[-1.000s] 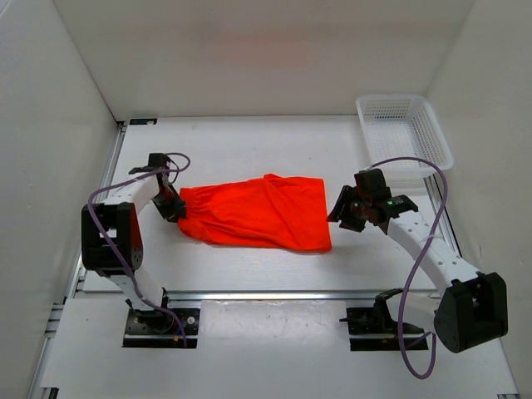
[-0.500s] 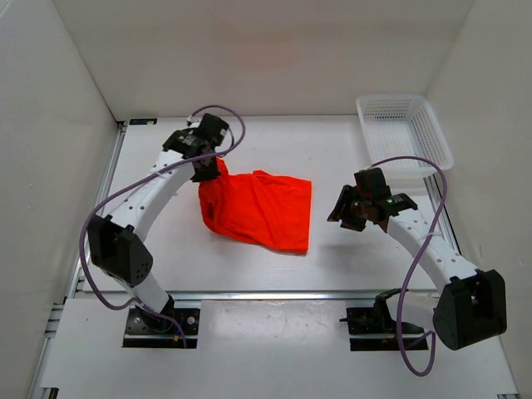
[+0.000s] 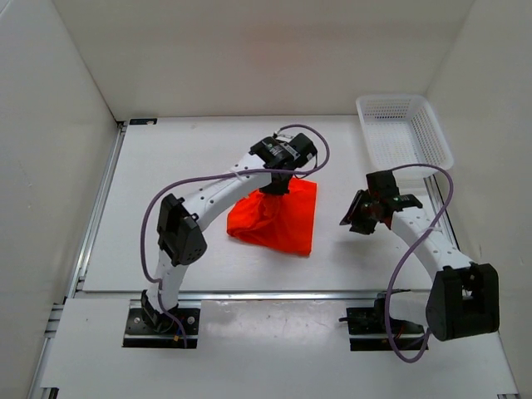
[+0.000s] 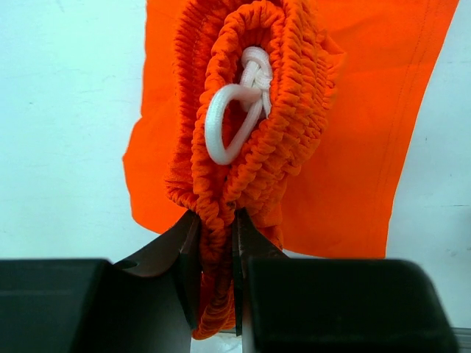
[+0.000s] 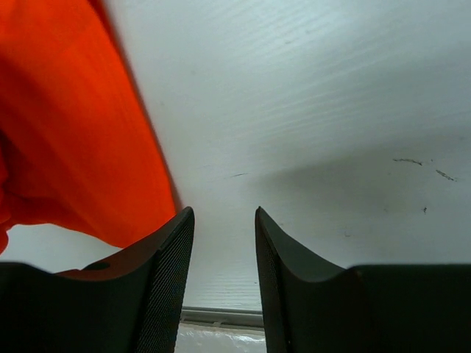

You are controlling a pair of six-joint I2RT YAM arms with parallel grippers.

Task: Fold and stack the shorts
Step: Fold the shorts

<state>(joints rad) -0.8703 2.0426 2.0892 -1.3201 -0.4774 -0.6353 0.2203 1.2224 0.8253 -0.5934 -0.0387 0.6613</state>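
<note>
Top external view has the left gripper [image 3: 280, 179] stretched across the white table [image 3: 166, 183] to the far edge of the shorts [image 3: 278, 220]. They lie bunched in a rough wedge near the table's middle. The right gripper [image 3: 357, 216] stands just to their right, clear of the cloth, and a white mesh basket [image 3: 403, 133] sits at the far right corner. From overhead the left arm hides its own grip. The left wrist view shows it: both jaws are clamped on the gathered elastic waistband, several layers pinched between them. A knotted white drawstring [image 4: 234, 110] loops out of the fold. The right wrist view shows that gripper's fingers [image 5: 165, 257] standing apart with only bare table between them, and an edge of orange cloth to their left. The fabric is bright orange-red, smooth across the legs and tightly ribbed at the waist.
</note>
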